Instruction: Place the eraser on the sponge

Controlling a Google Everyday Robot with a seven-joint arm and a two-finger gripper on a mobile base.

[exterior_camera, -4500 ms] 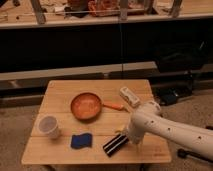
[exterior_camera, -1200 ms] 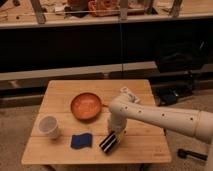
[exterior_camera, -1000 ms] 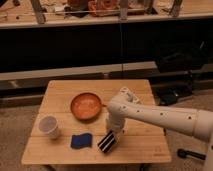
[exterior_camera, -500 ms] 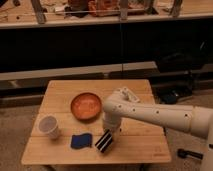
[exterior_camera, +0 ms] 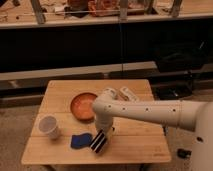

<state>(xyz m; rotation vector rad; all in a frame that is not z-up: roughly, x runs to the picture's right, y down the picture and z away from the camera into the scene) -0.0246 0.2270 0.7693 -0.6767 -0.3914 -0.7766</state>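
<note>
Wood tbl (exterior_camera: 137, 146): claw (exterior_camera: 102, 134), mostly hidden by arm (exterior_camera: 150, 111), clamped on eraser (exterior_camera: 99, 143) beside sponge (exterior_camera: 79, 141).

White arm w/ black dots (exterior_camera: 150, 111) is extended in from the right edge of the wooden table (exterior_camera: 142, 146), wrist bent downward. Two-finger gripper (exterior_camera: 102, 134) is held nr the front edge, left of centre, clamped on small black pale-striped eraser block (exterior_camera: 100, 143).
</note>
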